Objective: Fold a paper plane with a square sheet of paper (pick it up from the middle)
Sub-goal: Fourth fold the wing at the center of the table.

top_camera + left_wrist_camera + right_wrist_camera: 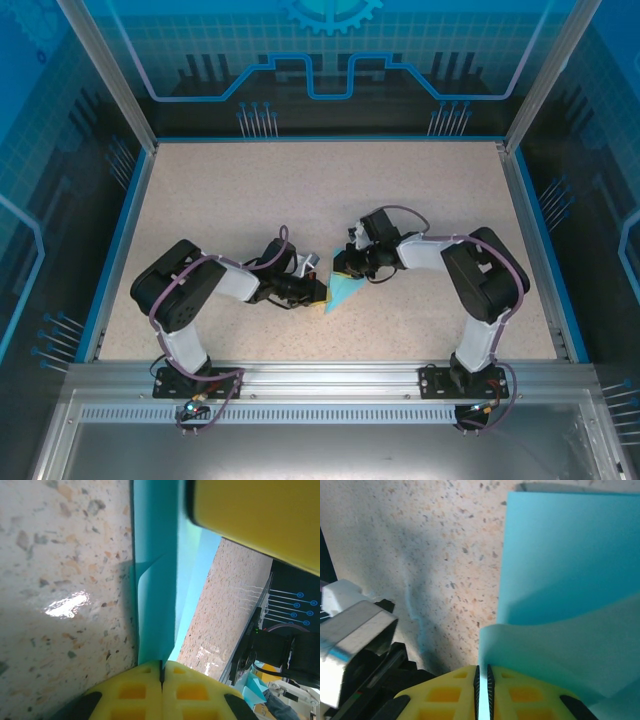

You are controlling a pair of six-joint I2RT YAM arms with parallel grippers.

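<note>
Your left gripper [161, 672] pinches the half-folded paper [343, 290] near the table's [220, 190] middle, the right gripper's jaws part open around it; wing folds remain.

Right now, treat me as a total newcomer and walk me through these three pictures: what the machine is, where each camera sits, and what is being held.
Two robot arms are bolted at the near edge of a speckled table. One picture looks down from above; the other two come from cameras on each wrist, looking past yellow fingers. Between the arms lies a folded light-blue sheet of paper. The left gripper is shut on its edge, and the right gripper is part open around the paper, so only the left arm pinches the sheet.
</note>
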